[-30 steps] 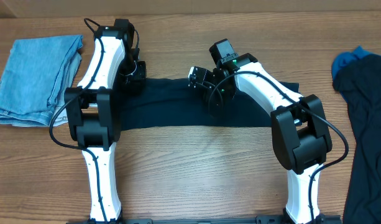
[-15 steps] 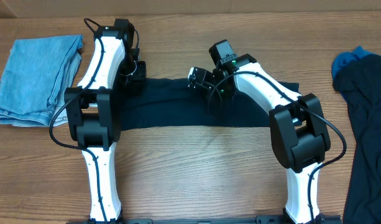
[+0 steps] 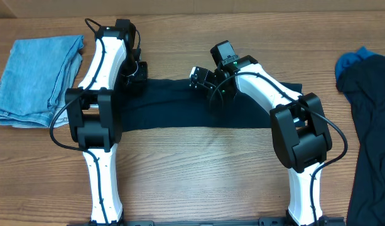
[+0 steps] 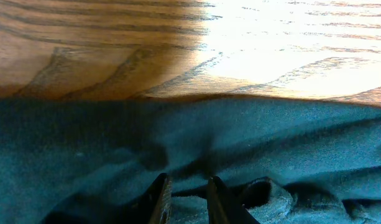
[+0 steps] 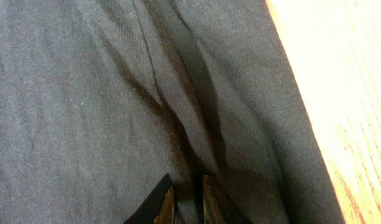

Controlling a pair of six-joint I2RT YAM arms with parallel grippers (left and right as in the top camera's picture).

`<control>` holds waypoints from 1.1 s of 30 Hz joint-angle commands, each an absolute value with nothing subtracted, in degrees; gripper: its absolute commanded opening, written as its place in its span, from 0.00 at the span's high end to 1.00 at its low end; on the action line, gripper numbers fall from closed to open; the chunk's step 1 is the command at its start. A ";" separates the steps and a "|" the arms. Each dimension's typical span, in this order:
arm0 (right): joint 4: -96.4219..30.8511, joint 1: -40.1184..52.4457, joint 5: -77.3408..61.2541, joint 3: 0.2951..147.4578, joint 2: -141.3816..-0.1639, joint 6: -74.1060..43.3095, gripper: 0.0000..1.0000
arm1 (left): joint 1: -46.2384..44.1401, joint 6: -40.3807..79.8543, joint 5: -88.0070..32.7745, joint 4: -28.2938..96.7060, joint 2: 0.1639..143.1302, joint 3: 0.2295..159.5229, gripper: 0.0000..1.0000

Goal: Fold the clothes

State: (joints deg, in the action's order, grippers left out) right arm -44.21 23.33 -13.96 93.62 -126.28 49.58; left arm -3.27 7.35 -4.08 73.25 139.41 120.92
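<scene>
Narrowed on folds of the dark garment (image 3: pixel 179 116), which lies on the table (image 3: pixel 192 182) with its long axis running 9 to 3 o'clock, the left gripper (image 4: pixel 185 198) holds its 10 o'clock corner and the right gripper (image 5: pixel 187 200) its 12 o'clock edge.

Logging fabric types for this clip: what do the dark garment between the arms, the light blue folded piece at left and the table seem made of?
Dark garment: probably a soft jersey knit, matte, fine knit texture and soft creases. Light blue piece: looks like washed denim, mottled fade. Table: wood or wood-look laminate, visible grain, glossy glare.
</scene>
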 commanded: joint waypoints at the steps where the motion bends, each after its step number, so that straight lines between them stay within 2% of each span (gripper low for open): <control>1: -44.16 23.29 -13.56 93.49 -124.29 49.25 0.78 | -3.38 7.77 -4.51 73.23 139.00 122.04 0.76; 3: -44.18 23.18 -13.56 93.49 -124.29 49.25 0.78 | -3.38 7.77 -4.49 73.28 139.00 122.04 0.76; 4: -43.64 23.16 -13.54 93.49 -124.31 49.28 0.75 | -3.38 7.75 -4.51 73.54 139.00 122.04 0.76; 18: -39.27 23.14 -12.43 93.49 -124.31 49.25 0.69 | -3.40 7.75 -4.51 74.11 139.00 122.04 0.76; 19: -39.42 23.14 -12.45 93.49 -124.29 49.25 0.70 | -3.40 7.75 -4.51 74.13 139.00 122.04 0.76; 25: -42.04 23.14 -12.47 93.49 -124.31 49.25 0.96 | -3.40 7.75 -4.49 74.11 139.00 122.04 0.76; 33: -44.29 23.20 -12.49 93.49 -120.62 48.73 0.96 | -3.29 7.73 -4.03 74.02 139.00 122.04 0.76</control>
